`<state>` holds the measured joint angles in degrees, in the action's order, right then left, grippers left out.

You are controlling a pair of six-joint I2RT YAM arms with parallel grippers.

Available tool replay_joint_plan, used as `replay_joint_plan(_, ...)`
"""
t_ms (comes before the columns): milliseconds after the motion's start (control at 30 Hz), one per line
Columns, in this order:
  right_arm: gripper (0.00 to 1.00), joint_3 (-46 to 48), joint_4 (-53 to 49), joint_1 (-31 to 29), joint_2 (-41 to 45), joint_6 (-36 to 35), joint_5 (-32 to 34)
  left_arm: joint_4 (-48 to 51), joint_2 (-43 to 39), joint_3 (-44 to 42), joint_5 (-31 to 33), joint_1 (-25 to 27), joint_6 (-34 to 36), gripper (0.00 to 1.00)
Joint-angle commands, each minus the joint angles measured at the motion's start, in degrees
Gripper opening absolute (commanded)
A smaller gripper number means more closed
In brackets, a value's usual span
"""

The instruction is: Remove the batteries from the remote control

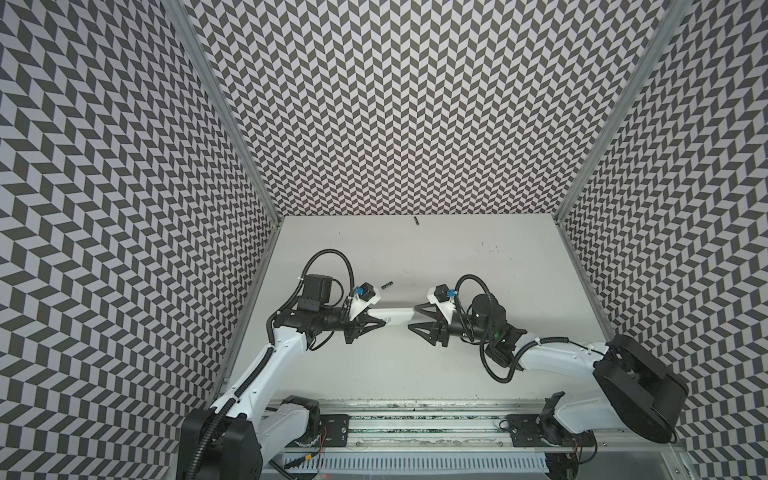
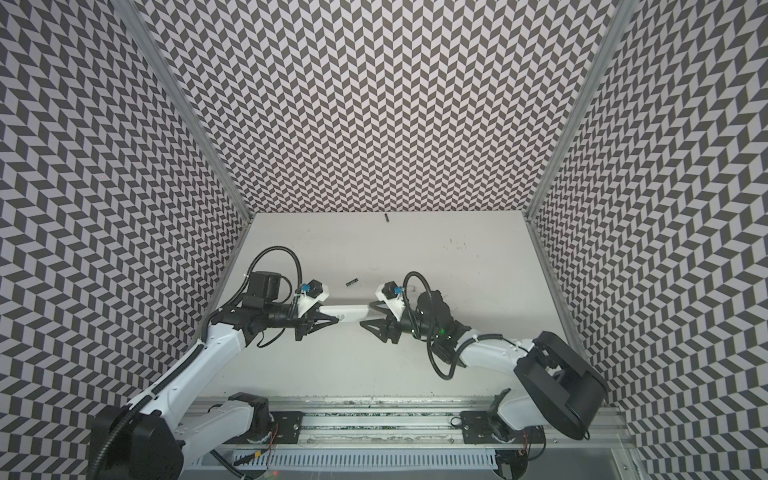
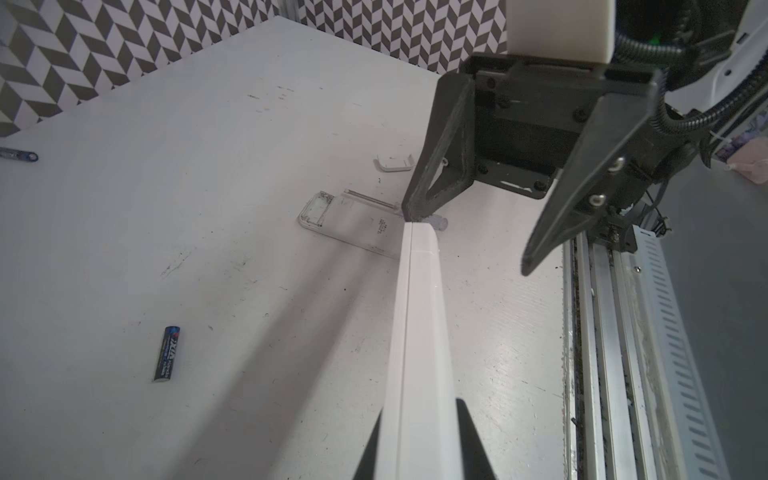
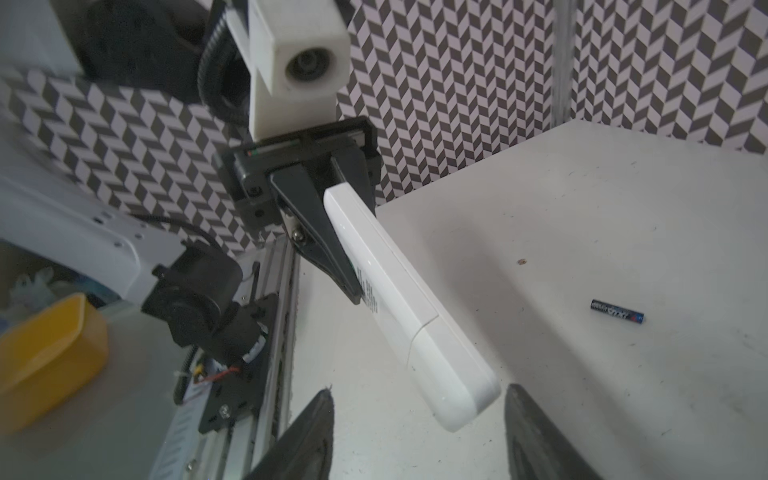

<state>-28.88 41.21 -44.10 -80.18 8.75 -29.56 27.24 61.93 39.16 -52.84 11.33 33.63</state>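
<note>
Left fingers (image 1: pixel 365 328) pinch the white remote (image 1: pixel 395 318) aloft; right fingers (image 1: pixel 424 334) spread at its free end. One battery (image 1: pixel 387 285) lies on the surface (image 1: pixel 457 374) nearby, a second battery (image 1: pixel 415 220) farther back. The cover (image 4: pixel 449 361) looks shut: more likely inside

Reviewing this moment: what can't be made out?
The held remote: closed cover hides its inside, every view.
The second remote: one end behind the held remote, left wrist view.
The screwdriver: part behind the right hand, left wrist view.
The far battery: cut by the picture edge, left wrist view.
</note>
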Motion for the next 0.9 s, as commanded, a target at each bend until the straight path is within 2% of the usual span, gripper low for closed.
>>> replay_joint_plan(0,0.69,0.3,3.1,0.2,0.3,9.3,5.5,-7.4,1.0,-1.0,-0.7,-0.3,-9.9,0.00)
replay_joint_plan(133,0.72,2.0,7.7,0.3,-1.3,17.6,7.9,-14.2,0.8,-4.3,-3.4,0.2,-17.5,0.00)
replay_joint_plan(300,0.72,0.1,8.2,0.2,-4.7,21.7,5.4,-17.3,1.5,-6.3,-2.9,0.1,-23.0,0.00)
replay_joint_plan(400,0.72,0.3,8.8,0.2,-6.7,21.4,6.1,-21.4,1.4,-7.6,-5.6,0.1,-27.2,0.00)
replay_joint_plan(467,0.70,-0.8,7.0,0.2,-7.4,21.0,6.2,-21.2,2.1,-7.2,-8.2,0.1,-27.3,0.00)
replay_joint_plan(600,0.68,-0.5,10.0,-0.1,-8.0,22.3,5.1,-21.9,2.2,-7.9,-8.5,0.1,-27.1,0.00)
replay_joint_plan(867,0.55,-4.1,10.2,-0.9,-10.7,21.8,2.8,-21.2,2.3,-8.1,-10.0,0.1,-25.5,0.00)
